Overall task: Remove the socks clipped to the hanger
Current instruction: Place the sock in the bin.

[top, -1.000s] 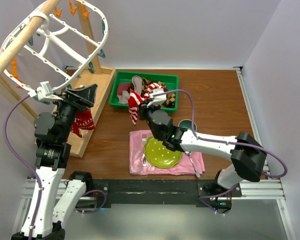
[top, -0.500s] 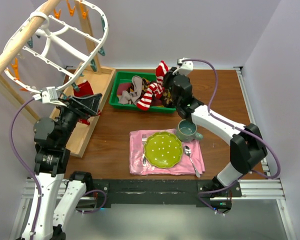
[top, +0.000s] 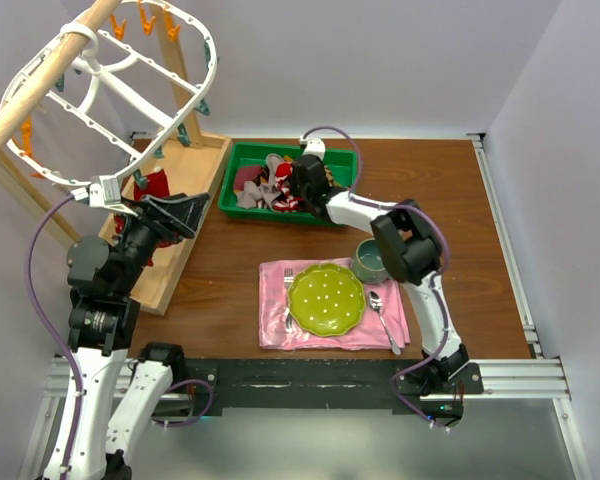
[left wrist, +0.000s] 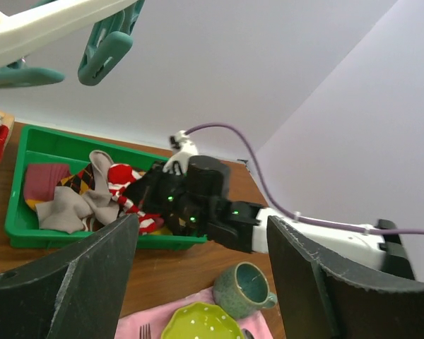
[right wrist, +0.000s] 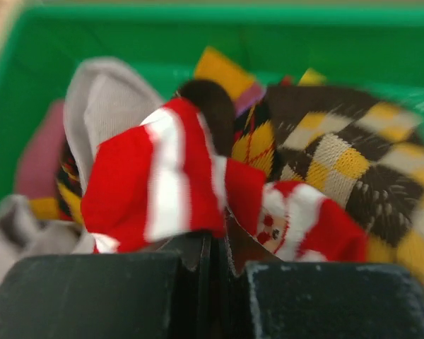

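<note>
The right hand (top: 292,187) reaches far across the counter (top: 450,200) into the green bin (top: 342,160), which sits at the far edge just right of the wooden rack (top: 195,170). Its fingers are clenched on the red-and-white striped sock (right wrist: 162,191), and the fabric bunches up right at the closed tips. That sock lies on top of the heap in the bin, over a brown-and-yellow argyle sock (right wrist: 353,162), with a grey sock (left wrist: 63,208) and a maroon sock (left wrist: 42,180) toward the bin's left end. The left hand (top: 185,215) is raised over the rack's base board on the left, released wide with nothing between its fingers (left wrist: 78,282). It sits just below the low rim of the hanger (top: 130,92). The white hanger hangs tilted from the rack's pole at the far left, with orange clips (top: 145,20) along its high side and teal clips (left wrist: 106,53) along its low side. A red piece of fabric (top: 155,185) shows under the low rim, near the left hand; whether a clip grips it cannot be told. Near the arms' bases, a pink napkin (top: 275,325) carries a green plate (top: 327,298), with a fork (top: 288,285) to its left and a spoon (top: 380,305) to its right. A green cup (top: 370,262) stands at the napkin's far right corner.
</note>
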You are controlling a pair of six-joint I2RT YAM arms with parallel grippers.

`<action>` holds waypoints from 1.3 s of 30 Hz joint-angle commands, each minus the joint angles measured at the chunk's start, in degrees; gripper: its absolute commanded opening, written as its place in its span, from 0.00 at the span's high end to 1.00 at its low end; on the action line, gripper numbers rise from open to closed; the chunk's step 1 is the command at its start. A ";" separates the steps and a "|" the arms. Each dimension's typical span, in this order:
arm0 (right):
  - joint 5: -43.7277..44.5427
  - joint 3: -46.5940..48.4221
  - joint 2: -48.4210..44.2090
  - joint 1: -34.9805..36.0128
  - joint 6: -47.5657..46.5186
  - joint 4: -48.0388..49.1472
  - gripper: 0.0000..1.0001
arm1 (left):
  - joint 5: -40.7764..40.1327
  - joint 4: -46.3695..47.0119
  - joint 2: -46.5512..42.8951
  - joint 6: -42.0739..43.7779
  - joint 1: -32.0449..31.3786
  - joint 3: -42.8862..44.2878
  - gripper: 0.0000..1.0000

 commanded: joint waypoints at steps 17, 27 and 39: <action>-6.98 -6.87 -12.73 -1.40 5.33 -5.37 0.55 | 2.64 -0.75 -0.17 1.05 -0.18 3.33 0.22; -6.98 -14.51 -21.69 -1.32 5.33 -3.97 0.41 | 3.17 -1.45 0.09 0.96 -0.18 4.65 0.21; -24.20 -36.23 -38.22 3.51 3.14 23.25 0.24 | 6.60 -1.19 0.97 0.00 -0.18 8.43 0.21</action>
